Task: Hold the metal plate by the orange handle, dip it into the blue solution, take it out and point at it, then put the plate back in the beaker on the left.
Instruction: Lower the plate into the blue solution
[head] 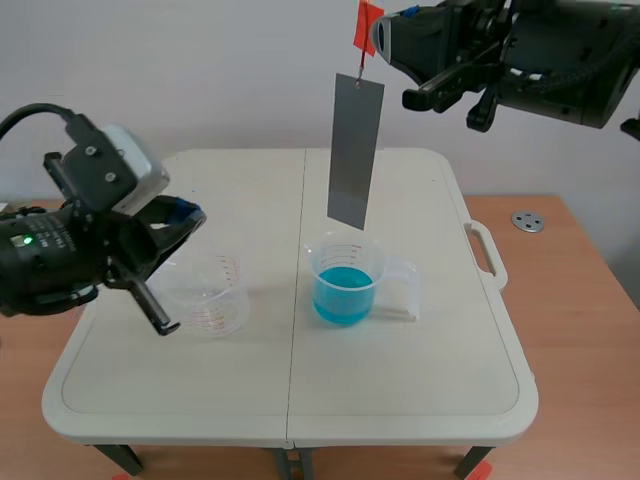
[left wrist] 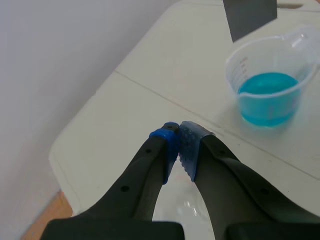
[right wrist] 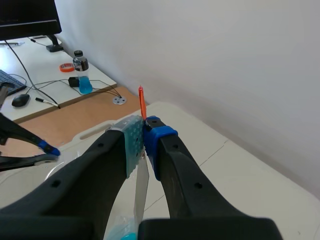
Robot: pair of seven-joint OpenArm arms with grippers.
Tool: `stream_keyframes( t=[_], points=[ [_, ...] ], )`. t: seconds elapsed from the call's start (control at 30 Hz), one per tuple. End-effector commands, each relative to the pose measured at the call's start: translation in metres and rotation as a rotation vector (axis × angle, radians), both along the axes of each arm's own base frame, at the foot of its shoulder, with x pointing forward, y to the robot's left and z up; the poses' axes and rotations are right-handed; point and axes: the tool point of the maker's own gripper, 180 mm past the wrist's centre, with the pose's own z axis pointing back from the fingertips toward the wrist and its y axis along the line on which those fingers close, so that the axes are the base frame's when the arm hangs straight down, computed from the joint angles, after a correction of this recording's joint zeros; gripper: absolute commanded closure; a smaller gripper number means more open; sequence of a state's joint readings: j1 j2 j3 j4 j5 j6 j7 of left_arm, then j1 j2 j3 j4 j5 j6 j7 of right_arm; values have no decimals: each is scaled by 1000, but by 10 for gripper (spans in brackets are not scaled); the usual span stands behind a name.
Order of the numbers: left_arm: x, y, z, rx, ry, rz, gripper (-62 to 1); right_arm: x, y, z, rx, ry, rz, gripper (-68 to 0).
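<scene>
High over the far side of the tabletop point(head: 400, 400), the right hand point(head: 385, 35) is clamped on the orange handle point(head: 366, 22), its 2 pads pressed against it from either side. In the right wrist view the handle's orange tip point(right wrist: 141, 102) sticks up just past the pads of this hand point(right wrist: 143, 142). The grey metal plate point(head: 355, 150) hangs straight down from the handle, tilted only slightly. Its lower edge is above the clear beaker point(head: 347, 278) that holds the blue solution point(head: 343, 295), and it sits clear of the liquid.

Just beside that beaker, on the robot's left, stands a 2nd clear beaker point(head: 208, 292) with red markings and nothing visible inside. The 2 beakers are near each other but apart.

Above the left side of the tabletop, the left hand point(head: 180, 222) is in the air above and beside the empty beaker and holds nothing. From its own wrist camera this hand point(left wrist: 179, 142) is closed, the blue pads meeting at the tips, with the solution beaker point(left wrist: 267, 85) and the plate's bottom corner point(left wrist: 249, 17) ahead of it.
</scene>
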State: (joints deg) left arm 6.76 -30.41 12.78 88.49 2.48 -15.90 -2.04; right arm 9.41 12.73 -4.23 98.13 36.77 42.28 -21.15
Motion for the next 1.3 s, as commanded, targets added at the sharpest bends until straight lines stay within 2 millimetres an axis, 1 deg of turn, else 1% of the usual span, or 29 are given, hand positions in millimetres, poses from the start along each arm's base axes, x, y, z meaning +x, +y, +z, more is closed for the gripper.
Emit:
stream_keyframes(
  t=[0.0, 0.17, 0.4, 0.5, 0.63, 0.77, 1.0, 1.1, 1.27],
  points=[
    [-10, 8, 3, -29, 4, 22, -12, -2, 2, 10, 18, -27, 16, -13],
    [-50, 39, -7, -5, 71, 94, -12, -5, 2, 4, 20, -9, 17, -13],
    [-112, 66, -20, -5, 189, 147, -12, -7, 2, -2, 18, 7, 16, -13],
    [-137, 79, -30, -4, 265, 183, -13, -7, 2, -3, 18, 11, 15, -13],
    [-168, 89, -42, 9, 359, 208, -12, -8, 2, -6, 19, 18, 15, -13],
    [-197, 90, -53, 19, 451, 211, -12, -8, 2, -5, 19, 15, 14, -13],
    [-231, 91, -64, 32, 554, 213, -12, -3, -2, -14, 29, 30, -2, -13],
    [-238, 93, -67, 36, 576, 217, -12, -2, 0, -22, 24, 44, 0, -13],
    [-246, 97, -73, 45, 605, 227, -12, -1, 8, -38, 4, 62, 9, -13]
  ],
)
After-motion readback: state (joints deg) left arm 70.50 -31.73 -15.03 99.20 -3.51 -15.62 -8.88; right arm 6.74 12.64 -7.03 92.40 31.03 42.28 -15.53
